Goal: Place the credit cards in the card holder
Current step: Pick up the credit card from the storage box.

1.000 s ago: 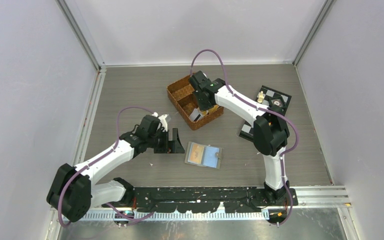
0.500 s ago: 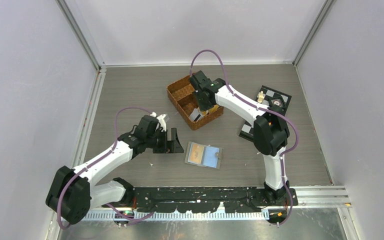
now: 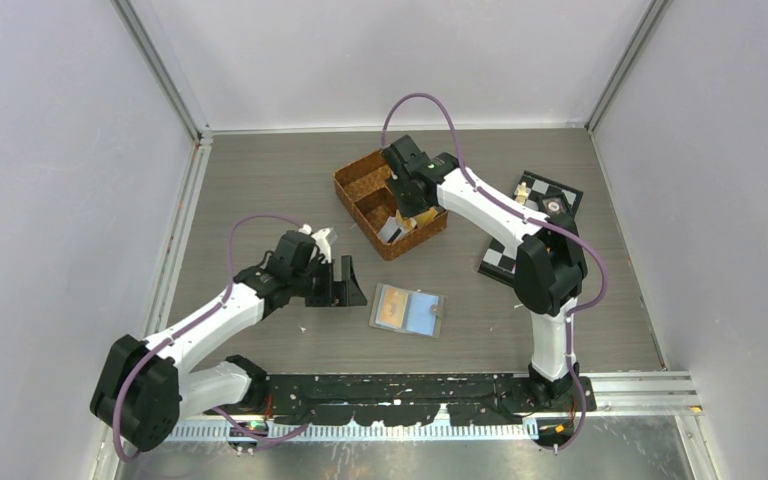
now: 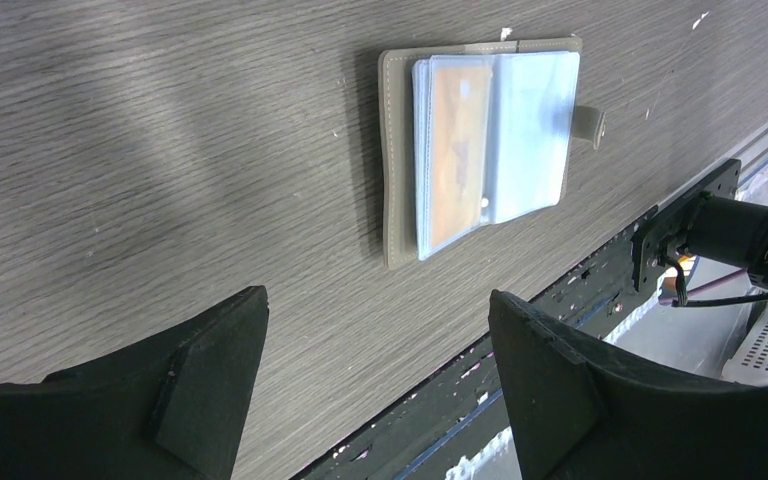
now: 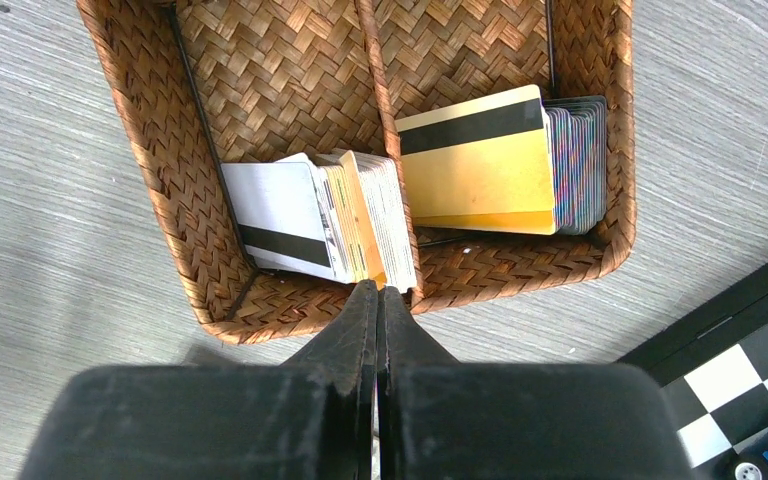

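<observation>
The card holder [image 3: 408, 311] lies open on the table, an orange card [image 4: 455, 150] showing under its clear blue sleeves [image 4: 535, 130]. My left gripper [image 3: 345, 285] [image 4: 378, 300] hovers open just left of it, holding nothing. More credit cards stand in a brown wicker basket [image 3: 360, 180]: a white one with a dark stripe [image 5: 280, 215], a gold one with a dark stripe [image 5: 480, 170], and a packed stack [image 5: 575, 165]. My right gripper [image 3: 407, 213] [image 5: 378, 288] reaches down into the basket. Its jaws are pressed together on the near edge of an orange credit card [image 5: 360, 215] in the left stack.
The basket's woven wall [image 5: 520, 270] and its middle divider [image 5: 380, 90] hem in the cards. A black board with checkered patches [image 3: 548, 198] lies to the right of the basket. A black rail [image 3: 410, 390] runs along the table's near edge.
The right gripper's jaws have closed at the card stack, and its wrist has shifted slightly back and to the right. The left arm has barely moved.
</observation>
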`<move>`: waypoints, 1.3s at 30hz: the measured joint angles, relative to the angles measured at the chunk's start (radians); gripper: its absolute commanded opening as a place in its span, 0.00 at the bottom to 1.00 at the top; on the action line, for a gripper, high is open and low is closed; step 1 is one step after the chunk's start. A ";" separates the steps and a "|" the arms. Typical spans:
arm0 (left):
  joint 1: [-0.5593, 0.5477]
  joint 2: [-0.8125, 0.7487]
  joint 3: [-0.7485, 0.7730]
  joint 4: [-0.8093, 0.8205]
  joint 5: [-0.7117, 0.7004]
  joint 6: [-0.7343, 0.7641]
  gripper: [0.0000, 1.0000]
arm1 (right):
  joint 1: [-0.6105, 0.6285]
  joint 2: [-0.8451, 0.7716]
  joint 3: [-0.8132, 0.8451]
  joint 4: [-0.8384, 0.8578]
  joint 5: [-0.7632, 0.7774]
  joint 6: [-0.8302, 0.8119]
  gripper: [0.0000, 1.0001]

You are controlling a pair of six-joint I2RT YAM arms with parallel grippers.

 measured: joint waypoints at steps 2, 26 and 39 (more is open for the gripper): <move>0.002 -0.003 -0.003 0.000 0.000 0.000 0.83 | 0.000 -0.002 0.000 0.001 0.000 0.000 0.00; 0.011 -0.005 -0.011 0.016 0.008 -0.004 0.83 | 0.000 0.057 -0.002 0.005 0.040 -0.018 0.32; 0.012 -0.005 -0.016 0.019 0.015 -0.005 0.83 | 0.008 0.072 0.019 0.006 0.061 -0.029 0.14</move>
